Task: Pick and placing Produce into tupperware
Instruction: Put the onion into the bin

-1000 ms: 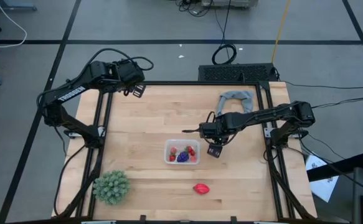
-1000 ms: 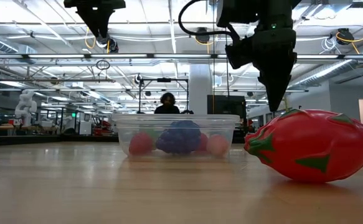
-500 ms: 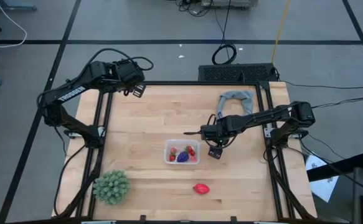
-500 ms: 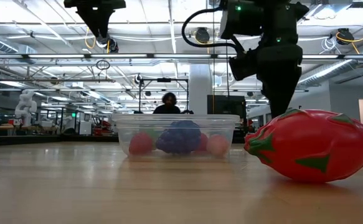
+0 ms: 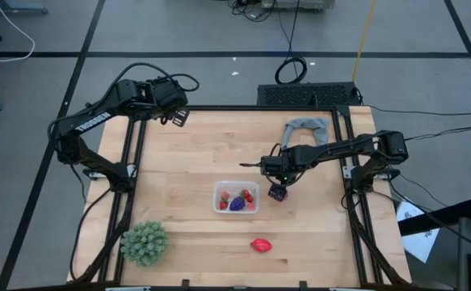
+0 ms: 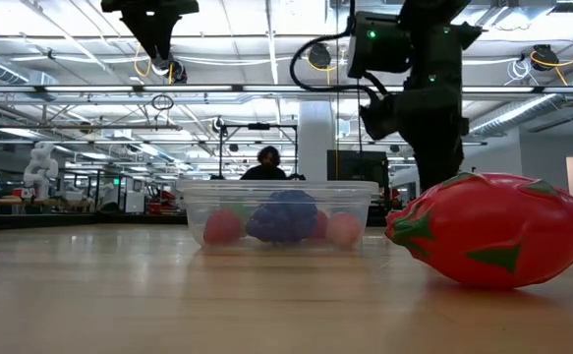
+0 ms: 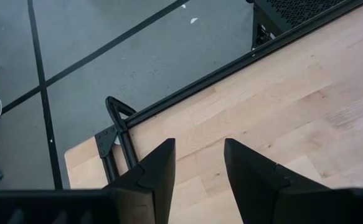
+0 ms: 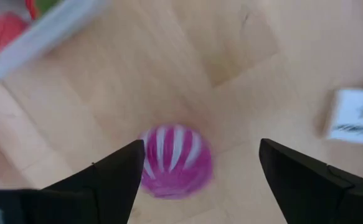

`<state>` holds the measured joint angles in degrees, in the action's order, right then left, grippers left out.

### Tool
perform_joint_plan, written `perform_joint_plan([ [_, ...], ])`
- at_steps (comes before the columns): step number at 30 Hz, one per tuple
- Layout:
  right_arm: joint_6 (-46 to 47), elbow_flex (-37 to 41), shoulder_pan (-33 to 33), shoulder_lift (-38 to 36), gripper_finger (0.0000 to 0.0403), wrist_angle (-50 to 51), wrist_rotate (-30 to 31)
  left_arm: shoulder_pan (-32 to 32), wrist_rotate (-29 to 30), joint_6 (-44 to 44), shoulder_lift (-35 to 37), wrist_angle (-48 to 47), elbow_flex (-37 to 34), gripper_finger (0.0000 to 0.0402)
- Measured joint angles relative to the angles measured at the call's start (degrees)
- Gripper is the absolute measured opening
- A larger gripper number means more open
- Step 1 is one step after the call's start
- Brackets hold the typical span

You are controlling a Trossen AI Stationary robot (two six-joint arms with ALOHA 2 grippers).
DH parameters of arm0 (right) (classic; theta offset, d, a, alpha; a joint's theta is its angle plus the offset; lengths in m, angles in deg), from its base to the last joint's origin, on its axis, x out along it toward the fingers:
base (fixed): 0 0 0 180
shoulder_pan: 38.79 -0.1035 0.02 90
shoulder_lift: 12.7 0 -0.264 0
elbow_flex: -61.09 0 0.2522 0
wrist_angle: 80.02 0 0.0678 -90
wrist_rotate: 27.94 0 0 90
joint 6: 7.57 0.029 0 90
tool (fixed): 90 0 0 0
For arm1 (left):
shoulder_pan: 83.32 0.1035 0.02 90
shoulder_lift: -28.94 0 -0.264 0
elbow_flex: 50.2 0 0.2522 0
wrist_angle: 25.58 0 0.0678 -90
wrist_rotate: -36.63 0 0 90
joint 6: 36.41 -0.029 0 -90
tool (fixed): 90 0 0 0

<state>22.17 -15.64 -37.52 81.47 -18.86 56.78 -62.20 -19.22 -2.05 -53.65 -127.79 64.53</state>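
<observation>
The clear tupperware (image 5: 237, 198) stands mid-table, holding small red berries (image 5: 247, 196) and a dark purple fruit (image 5: 237, 204). A magenta fruit with white stripes (image 8: 175, 160) lies on the wood just right of the tub. My right gripper (image 8: 201, 152) points down over it, open, with one finger on each side; whether either finger touches it, I cannot tell. A larger red oval fruit (image 5: 260, 244) lies nearer the front edge. My left gripper (image 7: 200, 163) hangs open and empty above the table's far left corner.
A big green spiky ball (image 5: 145, 242) sits at the near left. A grey cloth ring (image 5: 306, 129) lies at the far right. In the low view the red oval (image 6: 492, 228) hides my right gripper's fingertips. A person shows far behind the table.
My right gripper has gone down toward the table beside the tupperware's right side. The tub and the fruits lie as before.
</observation>
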Motion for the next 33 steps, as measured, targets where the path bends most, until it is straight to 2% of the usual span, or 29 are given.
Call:
perform_joint_plan([
  [12,1.1,6.3,0.3,0.0,0.0311,-4.5,-2.5,0.0,0.0,-0.1,0.0,0.0,0.0,0.0143],
  [23,-0.3,6.8,1.0,0.0,0.0311,-5.3,-2.6,0.0,0.0,0.0,0.0,0.0,0.0,0.0143],
  [33,-2.1,6.8,3.8,0.0,0.0311,-1.7,-2.6,0.0,0.0,0.0,0.0,0.0,0.0,0.0143],
])
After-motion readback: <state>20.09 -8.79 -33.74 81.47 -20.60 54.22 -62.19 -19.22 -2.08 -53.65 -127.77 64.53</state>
